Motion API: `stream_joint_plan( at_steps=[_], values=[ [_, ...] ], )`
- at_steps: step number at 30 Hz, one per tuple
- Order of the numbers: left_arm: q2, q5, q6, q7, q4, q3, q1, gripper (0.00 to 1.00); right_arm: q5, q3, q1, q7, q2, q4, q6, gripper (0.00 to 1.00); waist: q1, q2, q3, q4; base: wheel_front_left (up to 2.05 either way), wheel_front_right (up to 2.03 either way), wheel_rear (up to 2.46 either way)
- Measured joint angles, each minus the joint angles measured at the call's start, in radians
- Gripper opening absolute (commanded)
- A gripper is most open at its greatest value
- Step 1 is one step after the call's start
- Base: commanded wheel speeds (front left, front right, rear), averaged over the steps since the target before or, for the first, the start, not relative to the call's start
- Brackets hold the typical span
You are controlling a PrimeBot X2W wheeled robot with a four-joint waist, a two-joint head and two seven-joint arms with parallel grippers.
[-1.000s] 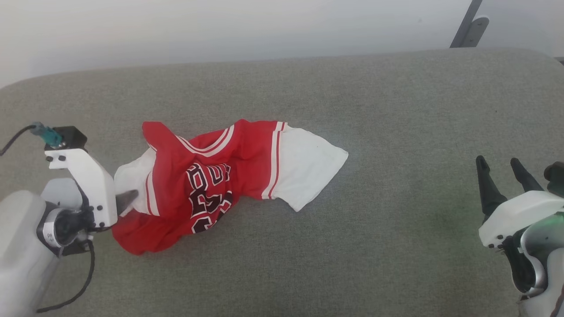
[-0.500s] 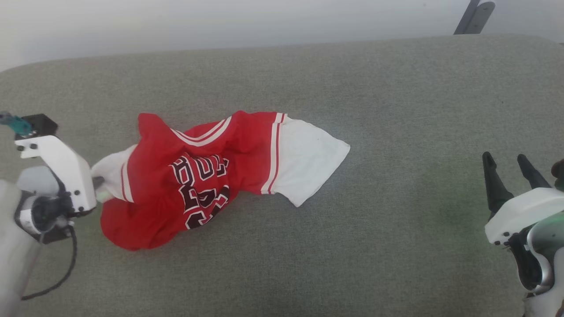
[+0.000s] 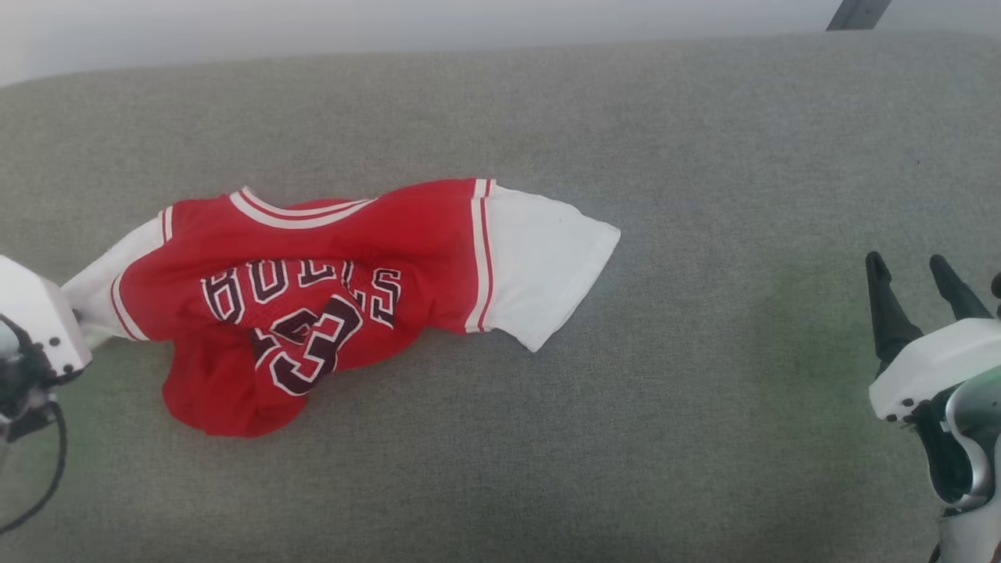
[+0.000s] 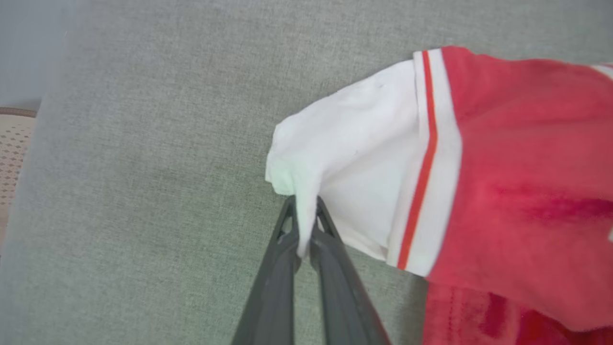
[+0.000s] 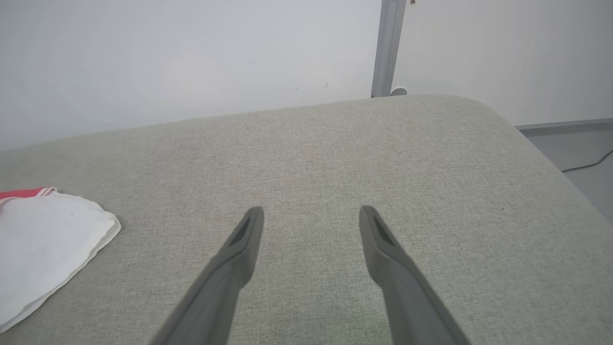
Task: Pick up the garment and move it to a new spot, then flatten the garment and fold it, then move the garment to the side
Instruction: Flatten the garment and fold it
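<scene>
The garment [image 3: 313, 297] lies on the left half of a grey fabric surface [image 3: 704, 391]. Its long axis runs sleeve to sleeve across the head view, with the striped collar toward the far edge and the red hem bunched toward the robot. The left gripper [image 4: 302, 225] has its jaws clamped on the tip of the near white sleeve [image 4: 345, 158], drawing it to a point. The other sleeve [image 3: 539, 258] lies flat, pointing toward the right gripper [image 3: 907, 262], which is well apart with its jaws spread. A grey post [image 5: 388, 48] stands beyond the far edge. The lettering reads "BULLS"; the creased number shows a 3.
</scene>
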Motion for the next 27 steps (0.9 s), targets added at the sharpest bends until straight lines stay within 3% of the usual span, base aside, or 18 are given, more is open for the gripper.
stream_joint_plan(
  at_steps=[1,2,3,4,5,14,27],
  values=[
    [-0.010,-0.004,-0.003,-0.007,0.016,0.004,0.000,0.08,0.000,0.002,-0.002,0.001,-0.002,0.000,0.000,1.00,0.0000,0.0000,0.005,-0.001,0.00,0.00,0.00],
    [-0.021,-0.008,-0.010,-0.015,0.029,0.005,0.001,0.32,0.000,0.002,-0.003,0.001,-0.002,0.000,0.000,1.00,0.0000,0.0000,0.009,-0.001,0.00,0.00,0.00],
    [-0.032,-0.010,-0.022,-0.021,0.039,0.005,0.001,0.38,0.000,0.003,-0.005,0.001,-0.002,0.000,0.000,1.00,0.0000,0.0000,0.013,-0.001,0.00,0.00,0.00],
    [-0.040,-0.010,-0.029,-0.029,0.049,0.005,0.000,0.57,-0.001,0.007,-0.006,0.006,-0.003,0.000,0.000,1.00,0.0000,0.0000,0.015,0.000,0.00,0.00,0.00],
    [-0.046,-0.010,-0.037,-0.036,0.058,0.002,-0.001,1.00,-0.003,0.010,-0.008,0.009,-0.004,0.000,0.000,1.00,0.0000,0.0000,0.016,0.002,0.00,0.00,0.00],
    [-0.086,0.041,-0.114,-0.184,0.062,-0.032,-0.046,1.00,-0.003,0.045,-0.009,0.032,-0.016,-0.008,0.000,1.00,0.0000,0.0000,-0.012,0.057,0.00,0.00,0.00],
    [-0.173,0.152,-0.114,-0.512,-0.096,-0.083,-0.014,1.00,0.056,0.163,-0.061,0.114,-0.055,0.041,0.000,1.00,0.0000,0.0000,-0.058,0.210,0.00,0.00,0.00]
  ],
)
